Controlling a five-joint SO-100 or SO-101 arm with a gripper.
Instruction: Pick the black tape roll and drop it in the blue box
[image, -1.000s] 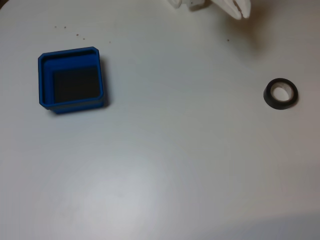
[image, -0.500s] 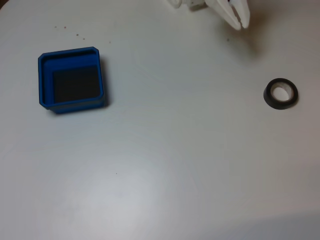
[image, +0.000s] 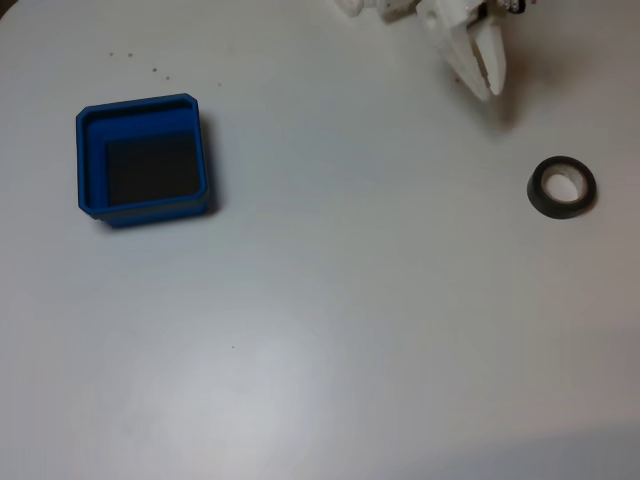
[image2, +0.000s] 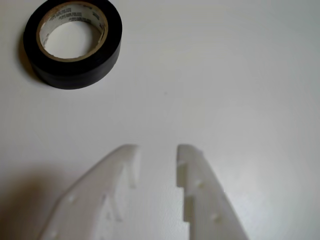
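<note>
There is one black tape roll (image: 561, 187), a glossy ring with a pale core, lying flat on the matte white table (image: 350, 330) at 3 o'clock in the fixed view. One blue box (image: 143, 205), a square plastic tray with a dark floor, sits at 9 o'clock, well apart. One white gripper (image2: 156, 150), released with nothing between its fingers, has the roll at 11 o'clock in the wrist view.

black tape roll (image: 561, 187) flat, blue box (image: 90, 160) far left
</note>
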